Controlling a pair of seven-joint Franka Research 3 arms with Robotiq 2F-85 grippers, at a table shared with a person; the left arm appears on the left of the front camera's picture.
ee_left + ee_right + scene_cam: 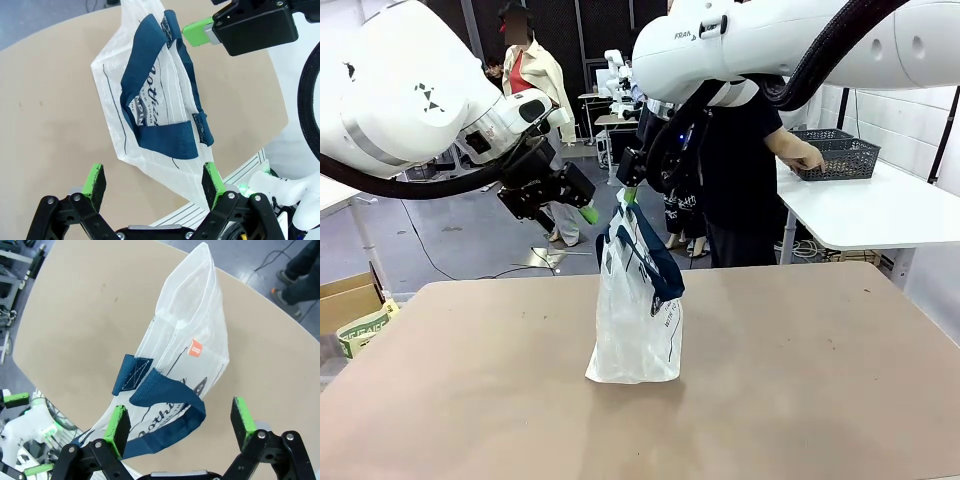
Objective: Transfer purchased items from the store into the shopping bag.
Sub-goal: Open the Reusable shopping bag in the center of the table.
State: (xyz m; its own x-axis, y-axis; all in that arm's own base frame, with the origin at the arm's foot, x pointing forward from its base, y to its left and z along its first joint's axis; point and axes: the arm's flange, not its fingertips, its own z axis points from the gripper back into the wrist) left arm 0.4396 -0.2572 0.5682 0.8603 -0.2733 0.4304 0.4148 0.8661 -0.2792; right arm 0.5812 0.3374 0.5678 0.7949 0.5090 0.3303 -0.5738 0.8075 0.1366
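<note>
I find the shopping bag (638, 320) standing upright at mid-bench (840, 380), its straps (150, 75) slumped. My left pincer (155, 186) and right pincer (181, 424) hang released over its mouth, holding nothing, likely positioned to take the straps and spread it.

Bare table (820, 380) lies all round the bag (638, 330). Straps (150, 85) droop across its mouth. Left gripper (155, 182) and right gripper (182, 422) crowd the space just above.

The left arm (405, 95) reaches in from the left, its left gripper (154, 186) angled downward with jaws spread wide. The right arm (770, 45) arches over from the right. The right gripper (182, 424) points down just beside the other, jaws equally wide.
</note>
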